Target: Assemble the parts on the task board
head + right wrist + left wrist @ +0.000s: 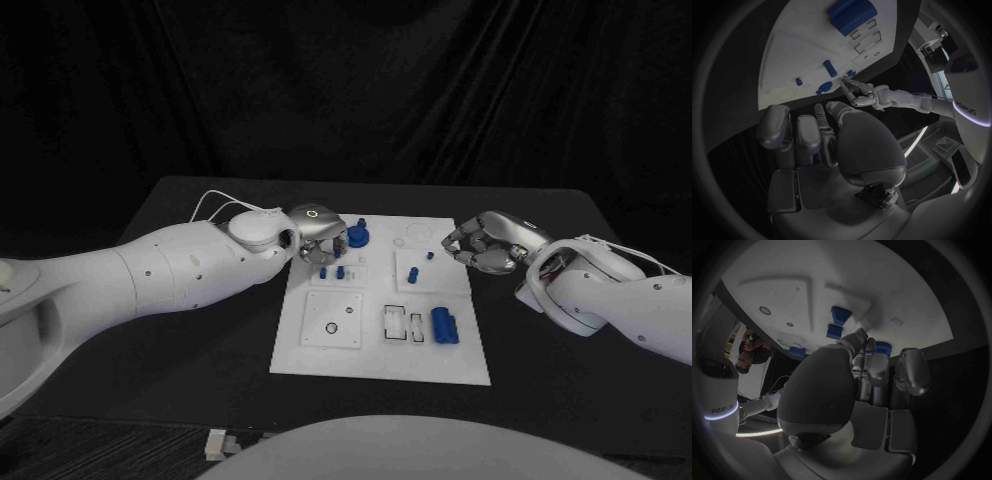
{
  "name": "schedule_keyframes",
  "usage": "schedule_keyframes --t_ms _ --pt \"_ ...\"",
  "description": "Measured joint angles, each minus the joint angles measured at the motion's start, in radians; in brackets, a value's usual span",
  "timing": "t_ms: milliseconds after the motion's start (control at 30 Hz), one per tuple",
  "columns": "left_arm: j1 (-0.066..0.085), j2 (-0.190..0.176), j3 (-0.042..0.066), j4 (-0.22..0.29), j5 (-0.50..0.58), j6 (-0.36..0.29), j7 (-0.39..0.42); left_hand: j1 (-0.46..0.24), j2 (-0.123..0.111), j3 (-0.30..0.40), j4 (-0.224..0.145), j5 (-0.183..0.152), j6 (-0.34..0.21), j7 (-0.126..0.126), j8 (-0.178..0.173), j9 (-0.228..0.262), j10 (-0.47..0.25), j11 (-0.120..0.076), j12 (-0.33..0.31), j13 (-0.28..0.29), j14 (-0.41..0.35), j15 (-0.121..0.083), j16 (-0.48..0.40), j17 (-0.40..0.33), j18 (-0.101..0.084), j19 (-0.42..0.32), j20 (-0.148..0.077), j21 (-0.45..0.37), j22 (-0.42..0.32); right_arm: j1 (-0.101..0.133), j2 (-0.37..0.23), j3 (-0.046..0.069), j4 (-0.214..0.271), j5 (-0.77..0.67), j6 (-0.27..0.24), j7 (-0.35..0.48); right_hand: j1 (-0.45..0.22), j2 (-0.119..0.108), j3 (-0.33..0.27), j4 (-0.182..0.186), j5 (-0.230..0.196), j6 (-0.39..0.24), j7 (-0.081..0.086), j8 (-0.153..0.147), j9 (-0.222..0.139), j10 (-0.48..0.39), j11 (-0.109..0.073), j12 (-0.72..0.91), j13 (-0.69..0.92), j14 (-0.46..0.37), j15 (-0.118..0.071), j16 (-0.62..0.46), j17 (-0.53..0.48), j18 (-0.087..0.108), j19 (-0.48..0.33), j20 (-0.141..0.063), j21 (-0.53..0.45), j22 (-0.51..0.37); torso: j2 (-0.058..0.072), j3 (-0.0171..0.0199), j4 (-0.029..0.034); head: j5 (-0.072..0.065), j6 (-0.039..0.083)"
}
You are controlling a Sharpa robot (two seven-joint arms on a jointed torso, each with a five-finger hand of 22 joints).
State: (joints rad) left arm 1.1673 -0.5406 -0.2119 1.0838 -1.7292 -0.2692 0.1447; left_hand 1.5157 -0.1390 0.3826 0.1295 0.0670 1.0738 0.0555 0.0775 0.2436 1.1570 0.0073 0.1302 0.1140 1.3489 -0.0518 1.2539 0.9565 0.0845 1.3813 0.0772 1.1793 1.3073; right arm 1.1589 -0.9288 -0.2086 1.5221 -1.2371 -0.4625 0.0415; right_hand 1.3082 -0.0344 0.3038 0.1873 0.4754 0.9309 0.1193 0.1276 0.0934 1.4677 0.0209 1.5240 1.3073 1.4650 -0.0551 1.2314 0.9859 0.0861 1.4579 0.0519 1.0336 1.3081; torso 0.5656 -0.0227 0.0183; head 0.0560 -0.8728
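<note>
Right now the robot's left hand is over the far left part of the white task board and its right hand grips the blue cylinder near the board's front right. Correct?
Not quite. In the head view the right hand holds nothing, at the task board's far right edge; the blue cylinder lies untouched. The left hand is as stated.

Black table (173, 330), dark curtain backdrop (346, 90), small white blocks (216, 443) at table's near edge

My head camera looks down at the task board (382, 300) from well above. Each wrist camera sits close behind my own hand, facing the same board.
</note>
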Motion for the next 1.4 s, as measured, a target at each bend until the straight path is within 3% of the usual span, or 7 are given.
schedule_keyframes --t_ms 200,567,900,1100,1233,1267,1400 --pt "-0.002 0.004 0.000 -0.005 0.000 0.000 -0.001 0.000 0.000 0.000 0.000 0.004 -0.008 -0.006 -0.005 -0.003 -0.002 -0.002 -0.005 0.000 0.000 0.000 0.000 0.000 0.000 0.000 0.000 0.000 0.000 0.000 0.000 0.000 0.001 0.000 0.000 0.000 0.000 0.000 0.000 0.000 0.000 0.000 0.000 0.000 0.000 0.000 0.000 0.000 0.000 0.000 0.000 0.000 0.000 0.000 0.000 0.000 0.000 0.000 0.000 0.0000 0.0001 -0.002 0.000" --pt "-0.005 -0.003 -0.001 -0.006 0.000 0.008 -0.018 -0.032 -0.032 -0.017 0.012 -0.001 -0.263 -0.091 -0.014 -0.059 -0.138 0.013 -0.058 0.011 -0.038 0.009 -0.025 -0.032 0.000 -0.022 0.000 -0.042 0.000 0.000 -0.006 0.000 0.003 0.000 0.001 -0.001 0.000 0.000 0.000 0.000 0.000 0.000 0.000 0.000 0.000 0.000 0.000 -0.002 0.001 0.000 0.000 -0.001 0.000 0.000 0.000 0.000 0.000 0.000 0.000 -0.0001 -0.0002 -0.001 0.000" --pt "-0.003 -0.077 -0.001 0.013 0.000 -0.050 -0.031 -0.034 -0.042 -0.105 0.058 -0.016 -0.349 -0.127 -0.014 -0.088 -0.247 0.015 -0.054 0.029 -0.076 0.013 -0.055 -0.077 0.000 -0.064 0.004 -0.118 0.001 0.003 -0.033 0.000 0.017 0.000 -0.002 -0.001 0.007 -0.007 0.001 -0.007 -0.010 0.004 -0.004 0.000 -0.002 -0.019 0.003 -0.112 -0.006 0.000 0.000 -0.004 -0.008 0.000 0.000 0.000 -0.004 0.000 0.000 -0.0002 -0.0005 0.000 0.000" --pt "0.022 -0.150 -0.002 0.060 0.014 -0.146 -0.026 -0.031 -0.037 -0.121 0.117 -0.015 -0.317 -0.108 0.003 -0.092 -0.326 0.011 0.035 0.071 -0.400 0.032 -0.311 -0.352 0.070 -0.366 0.030 -0.577 0.001 0.044 -0.041 -0.001 0.032 0.000 -0.008 -0.002 0.017 -0.017 0.004 -0.009 -0.019 0.012 -0.005 0.000 -0.002 -0.133 0.000 -0.350 -0.257 0.000 0.000 -0.036 -0.048 0.000 0.000 0.000 -0.042 0.000 -0.001 -0.0007 -0.0012 0.004 0.000" --pt "0.052 -0.209 -0.001 0.106 0.117 -0.227 0.014 -0.076 -0.011 -0.124 0.144 0.019 -0.277 -0.054 0.008 -0.096 -0.426 0.027 0.162 0.124 -0.594 0.062 -0.443 -0.410 0.071 -0.528 0.058 -0.745 -0.005 0.098 -0.042 0.000 0.046 -0.009 -0.016 -0.013 0.032 -0.033 0.013 -0.010 -0.036 0.024 -0.009 0.000 -0.002 -0.168 -0.003 -0.490 -0.394 -0.010 -0.003 -0.123 -0.179 0.016 -0.002 -0.002 -0.076 0.000 -0.001 -0.0009 -0.0012 0.009 0.000" --pt "0.057 -0.221 0.000 0.114 0.153 -0.238 0.032 -0.124 -0.010 -0.141 0.152 0.033 -0.282 -0.021 0.008 -0.100 -0.495 0.026 0.176 0.127 -0.698 0.100 -0.507 -0.441 0.068 -0.610 0.067 -0.802 -0.017 0.110 -0.042 0.000 0.049 -0.012 -0.017 -0.017 0.034 -0.035 0.013 -0.010 -0.045 0.026 -0.012 0.000 -0.002 -0.171 -0.006 -0.510 -0.410 -0.013 -0.006 -0.138 -0.202 0.016 -0.004 -0.004 -0.083 0.000 -0.001 -0.0009 -0.0012 0.010 0.000" --pt "0.070 -0.274 0.000 0.151 0.361 -0.245 0.151 -0.195 -0.049 -0.356 0.162 0.067 -0.297 -0.007 -0.007 -0.109 -0.716 0.005 0.186 0.108 -0.994 0.111 -0.697 -0.548 0.007 -0.868 0.095 -0.989 -0.089 0.166 -0.035 0.000 0.059 -0.035 -0.019 -0.036 0.039 -0.074 0.020 -0.010 -0.092 0.030 -0.016 0.000 -0.002 -0.304 -0.012 -0.791 -0.646 -0.024 -0.009 -0.198 -0.278 0.016 -0.007 -0.007 -0.107 0.000 -0.001 -0.0013 -0.0012 0.022 0.000"
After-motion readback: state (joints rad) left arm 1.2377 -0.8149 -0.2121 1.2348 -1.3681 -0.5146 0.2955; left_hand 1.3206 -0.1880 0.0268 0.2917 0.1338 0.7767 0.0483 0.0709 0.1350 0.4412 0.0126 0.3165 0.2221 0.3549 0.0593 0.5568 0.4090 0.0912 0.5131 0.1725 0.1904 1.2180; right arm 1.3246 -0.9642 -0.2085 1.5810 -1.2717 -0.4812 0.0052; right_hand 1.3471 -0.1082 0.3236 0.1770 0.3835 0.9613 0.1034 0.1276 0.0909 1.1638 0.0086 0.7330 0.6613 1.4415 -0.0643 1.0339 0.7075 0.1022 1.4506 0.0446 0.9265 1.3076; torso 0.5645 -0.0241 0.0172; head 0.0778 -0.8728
